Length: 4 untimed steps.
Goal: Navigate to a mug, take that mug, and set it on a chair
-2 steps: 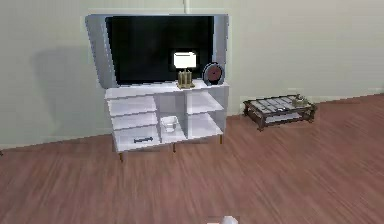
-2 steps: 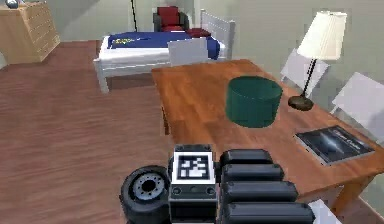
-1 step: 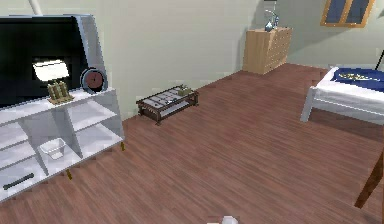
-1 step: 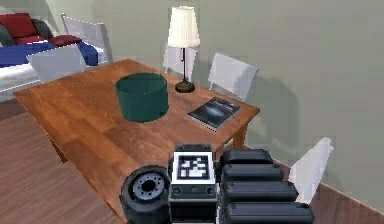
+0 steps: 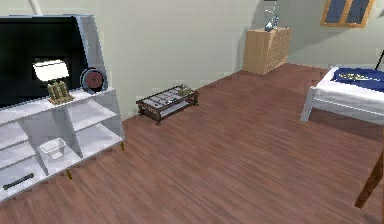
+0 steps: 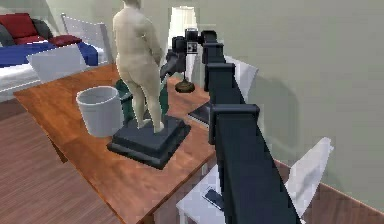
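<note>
Arm side view: pincer beside statue, green object near; holding unclear.

ahead over floor; sideways across table

The arm is stretched far out, with the hand at its far end, fingers pointing downward; whether it holds anything cannot be told.
</note>
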Available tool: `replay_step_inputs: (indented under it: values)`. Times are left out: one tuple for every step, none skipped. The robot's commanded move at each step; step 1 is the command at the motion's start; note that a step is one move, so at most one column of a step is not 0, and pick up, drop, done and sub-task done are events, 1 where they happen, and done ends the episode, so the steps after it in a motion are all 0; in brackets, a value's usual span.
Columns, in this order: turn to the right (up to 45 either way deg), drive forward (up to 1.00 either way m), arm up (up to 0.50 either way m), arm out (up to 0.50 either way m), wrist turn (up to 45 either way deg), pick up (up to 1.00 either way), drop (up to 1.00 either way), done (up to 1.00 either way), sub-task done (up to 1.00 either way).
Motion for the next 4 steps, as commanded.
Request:
replay_step_inputs:
  values:
    - [0.0,0.00,0.00,0.00,45.0,0.00,0.00,0.00,0.00]
    - [0.0,0.00,0.00,0.00,45.0,0.00,0.00,0.00,0.00]
    - [0.0,0.00,0.00,0.00,45.0,0.00,0.00,0.00,0.00]
    - [0.0,0.00,0.00,0.00,45.0,0.00,0.00,0.00,0.00]
